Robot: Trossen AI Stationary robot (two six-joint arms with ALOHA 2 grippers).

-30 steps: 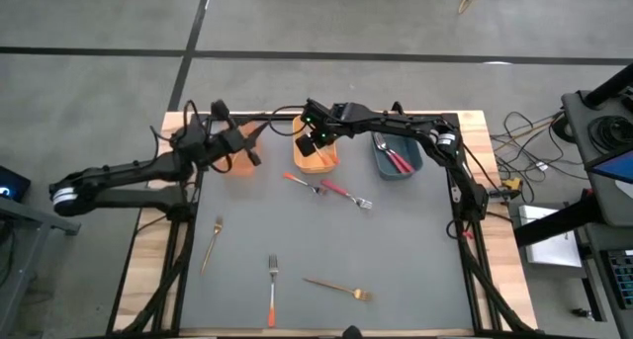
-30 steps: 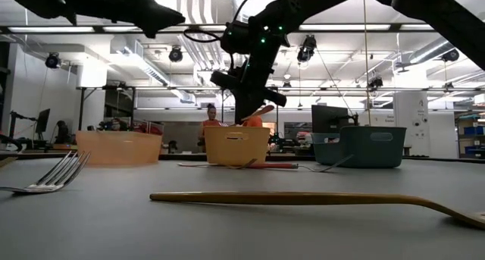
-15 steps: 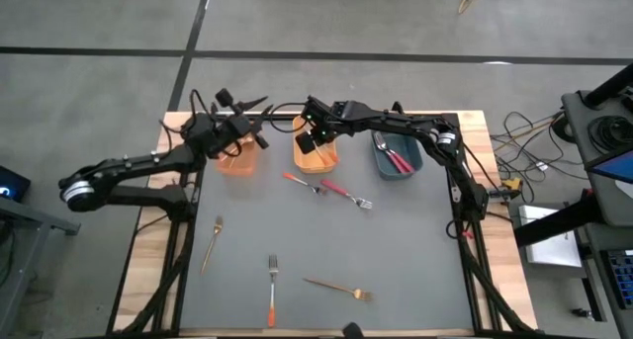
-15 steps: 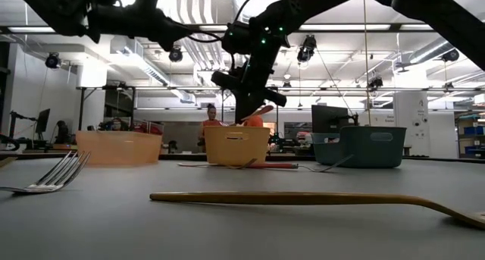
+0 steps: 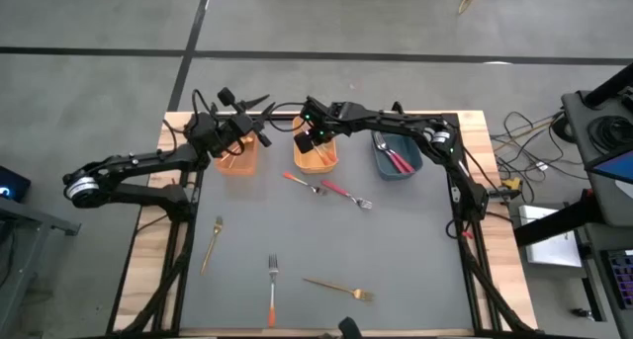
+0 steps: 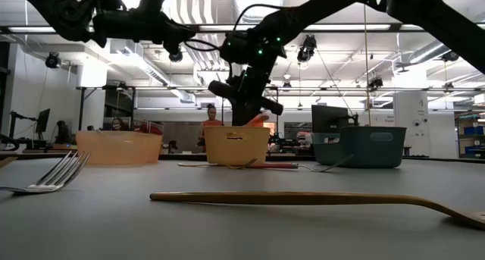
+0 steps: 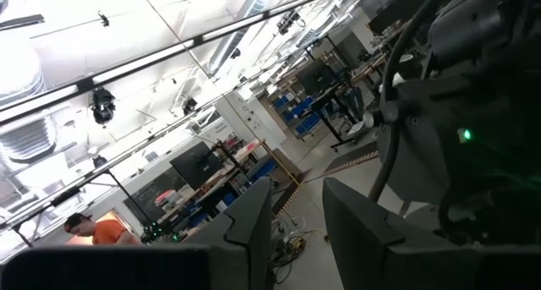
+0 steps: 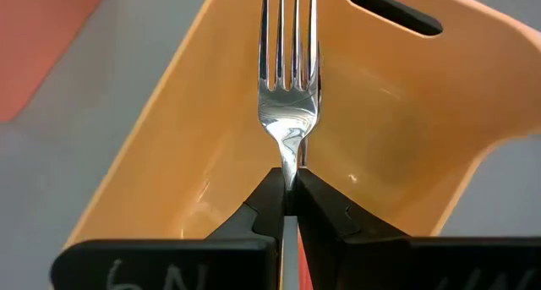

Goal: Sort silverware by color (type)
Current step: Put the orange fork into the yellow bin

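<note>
My right gripper [image 5: 316,141] hangs over the middle orange bin [image 5: 320,163], shut on a silver-tined fork [image 8: 290,45] whose orange handle [image 6: 259,119] sticks out behind the fingers. My left gripper [image 7: 296,239] is open with nothing between its fingers, raised above the pale orange bin [image 5: 237,161] at the far left. Loose on the grey mat lie two gold forks [image 5: 211,242] [image 5: 339,288], two orange-handled forks [image 5: 272,292] [image 5: 301,181] and a red-handled fork [image 5: 346,194]. My right gripper pinches the fork's narrow neck [image 8: 290,173], just behind the tines, between its two fingertips. The fingers slant down from above and lie along the fork. The fork is lifted clear, tines pointing down into the orange bin [image 8: 211,138].
A blue bin [image 5: 398,159] holding red-handled forks stands at the far right, beside the orange bin. The three bins line the far edge of the mat. A gold fork [image 6: 303,199] lies across the near foreground of the low view. A person shows in the room beyond.
My left gripper has swung from over the pale bin toward the table's far edge and tipped upward, staying open. My right gripper has sunk a little toward the orange bin, the fork still in its hold.
</note>
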